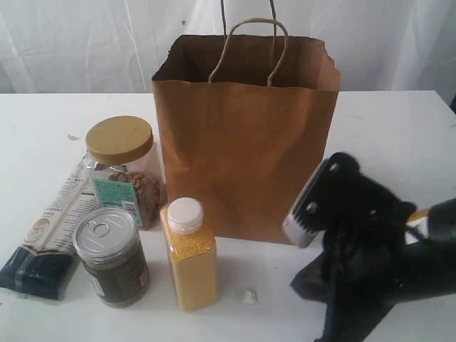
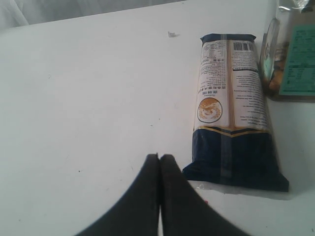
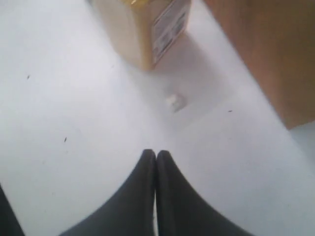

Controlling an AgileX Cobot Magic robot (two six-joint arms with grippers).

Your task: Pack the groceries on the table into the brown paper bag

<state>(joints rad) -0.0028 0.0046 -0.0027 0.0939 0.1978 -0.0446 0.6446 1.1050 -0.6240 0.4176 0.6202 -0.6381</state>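
The brown paper bag stands open and upright at the middle of the white table. To its left stand a tan-lidded clear jar, a silver-lidded dark jar and a white-capped yellow bottle. A long white-and-navy packet lies flat at the far left. My left gripper is shut and empty, just short of the packet's navy end. My right gripper is shut and empty over bare table, near the yellow bottle and the bag's base.
My right arm fills the front right corner beside the bag. A small white scrap lies on the table to the right of the bottle, and a smaller one sits at the back left. White curtain hangs behind.
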